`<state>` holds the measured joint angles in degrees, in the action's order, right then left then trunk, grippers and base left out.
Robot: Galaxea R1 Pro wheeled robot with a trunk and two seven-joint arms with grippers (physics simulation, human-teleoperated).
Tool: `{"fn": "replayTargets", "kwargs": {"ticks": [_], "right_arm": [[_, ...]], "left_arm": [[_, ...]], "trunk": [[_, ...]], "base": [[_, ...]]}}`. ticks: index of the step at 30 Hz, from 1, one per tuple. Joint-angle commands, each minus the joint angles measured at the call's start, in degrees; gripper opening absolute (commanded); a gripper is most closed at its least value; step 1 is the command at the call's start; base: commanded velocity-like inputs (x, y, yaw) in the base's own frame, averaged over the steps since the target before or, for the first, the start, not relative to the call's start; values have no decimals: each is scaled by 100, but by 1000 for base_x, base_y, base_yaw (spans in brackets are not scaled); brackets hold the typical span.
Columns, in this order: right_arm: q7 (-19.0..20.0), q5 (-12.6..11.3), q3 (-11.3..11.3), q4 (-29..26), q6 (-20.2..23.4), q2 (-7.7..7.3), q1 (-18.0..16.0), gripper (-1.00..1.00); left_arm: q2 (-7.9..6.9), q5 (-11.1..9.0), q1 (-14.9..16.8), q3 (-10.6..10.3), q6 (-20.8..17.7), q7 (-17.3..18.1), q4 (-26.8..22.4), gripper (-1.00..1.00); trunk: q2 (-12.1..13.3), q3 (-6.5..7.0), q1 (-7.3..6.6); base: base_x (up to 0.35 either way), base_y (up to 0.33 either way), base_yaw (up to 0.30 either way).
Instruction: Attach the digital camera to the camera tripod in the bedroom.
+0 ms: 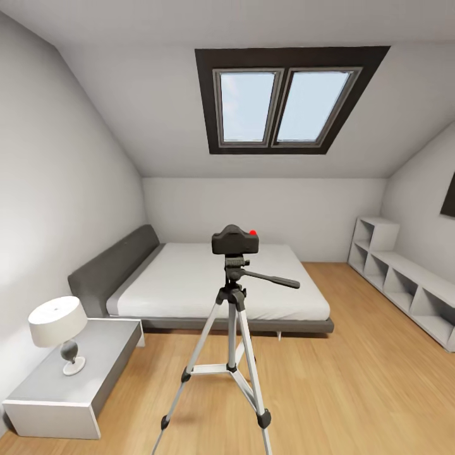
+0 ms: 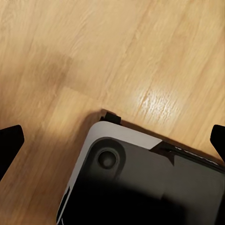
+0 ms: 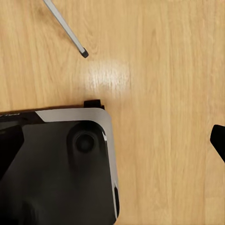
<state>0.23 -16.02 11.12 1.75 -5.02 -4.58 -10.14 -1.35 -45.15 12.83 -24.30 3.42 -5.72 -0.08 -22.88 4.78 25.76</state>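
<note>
The digital camera (image 1: 234,240), a small black box with a red dot on top, sits on the black pan head of the camera tripod (image 1: 232,328), in the middle of the bedroom. The tripod's silver legs spread on the wood floor and its long handle (image 1: 273,278) points right. One silver tripod leg with a black foot (image 3: 84,53) appears in the right wrist view. My left gripper (image 2: 112,140) hangs open over the floor, its dark fingertips (image 2: 10,140) at the picture's edges. My right gripper (image 3: 112,143) is open too, with both fingertips (image 3: 218,140) showing.
A grey low bed (image 1: 215,284) stands behind the tripod under the dark-framed skylight (image 1: 287,101). A grey nightstand (image 1: 76,379) with a white lamp (image 1: 58,325) is at the left, white cube shelves (image 1: 404,284) at the right. My own dark base (image 2: 140,187) shows below both wrists.
</note>
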Motion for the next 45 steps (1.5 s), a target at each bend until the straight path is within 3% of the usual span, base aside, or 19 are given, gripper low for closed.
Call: {"fn": "replayTargets", "kwargs": {"ticks": [1, 45], "right_arm": [[3, -51, 50, 19, -31, 2, -6, 100], [3, -50, 49, 19, -69, 28, -6, 100]], "left_arm": [[2, -37, 0, -48, 9, -17, -1, 100], [3, -45, 0, -48, 8, -17, -1, 100]], "trunk": [[-4, -2, 2], [-4, -2, 2]], "base": [[0, 0, 0], [-49, 0, 0]]}}
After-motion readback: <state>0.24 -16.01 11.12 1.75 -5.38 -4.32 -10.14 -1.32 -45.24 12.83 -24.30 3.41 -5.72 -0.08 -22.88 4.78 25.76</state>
